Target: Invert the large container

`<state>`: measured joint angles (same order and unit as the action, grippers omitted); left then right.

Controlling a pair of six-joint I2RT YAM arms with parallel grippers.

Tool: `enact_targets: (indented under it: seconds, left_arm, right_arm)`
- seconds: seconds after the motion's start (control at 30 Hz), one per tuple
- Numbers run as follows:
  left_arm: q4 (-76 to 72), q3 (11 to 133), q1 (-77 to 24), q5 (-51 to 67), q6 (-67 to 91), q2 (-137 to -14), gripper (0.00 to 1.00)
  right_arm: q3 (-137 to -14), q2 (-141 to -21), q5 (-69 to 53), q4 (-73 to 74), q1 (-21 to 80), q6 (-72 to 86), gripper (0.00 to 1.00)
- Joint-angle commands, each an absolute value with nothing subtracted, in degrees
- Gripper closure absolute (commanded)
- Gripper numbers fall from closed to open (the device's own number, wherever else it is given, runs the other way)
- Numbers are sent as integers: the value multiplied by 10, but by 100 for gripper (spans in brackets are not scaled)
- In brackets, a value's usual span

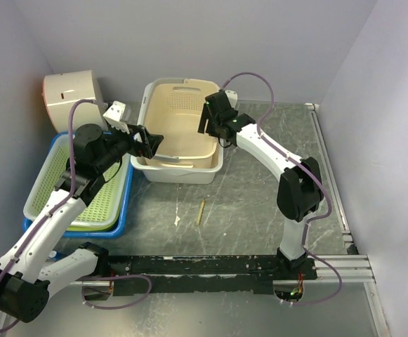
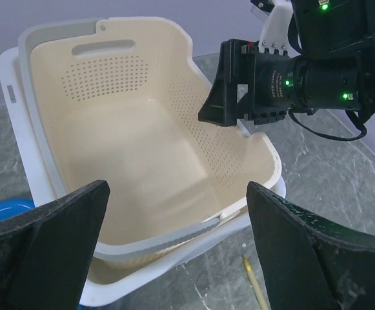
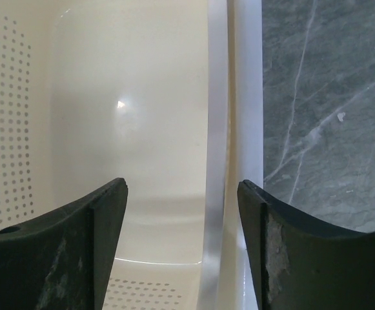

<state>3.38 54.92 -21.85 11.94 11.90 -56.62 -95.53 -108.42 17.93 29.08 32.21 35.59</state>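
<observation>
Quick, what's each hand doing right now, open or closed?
Left hand: open, holding nothing.
Right hand: open, straddling the large container rim, not gripping yet.

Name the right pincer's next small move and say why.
Probably close the right pincer on the large container's rim. Its fingers straddle that rim, one over the cream basket interior, the other at the outer edge by the table, not yet clamped. A firm hold seems needed before tipping.
</observation>
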Motion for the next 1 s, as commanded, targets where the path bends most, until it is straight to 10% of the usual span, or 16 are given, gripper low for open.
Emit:
enact_targets:
  seconds: [0.0,0.3,0.67,0.97]
  left_arm:
    - [44,556,-214,115,110,-558,1]
    - [51,548,-214,117,106,-545,1]
    - [63,551,-214,119,107,-539,1]
    - [94,602,-214,171,108,-551,1]
  right_arm:
    - [-961,-1092,173,295,326,363,34]
    - [-981,-1121,197,315,338,368,41]
    - [-1035,-1096,211,313,338,368,99]
    - [-1135,-1057,233,298,338,351,100]
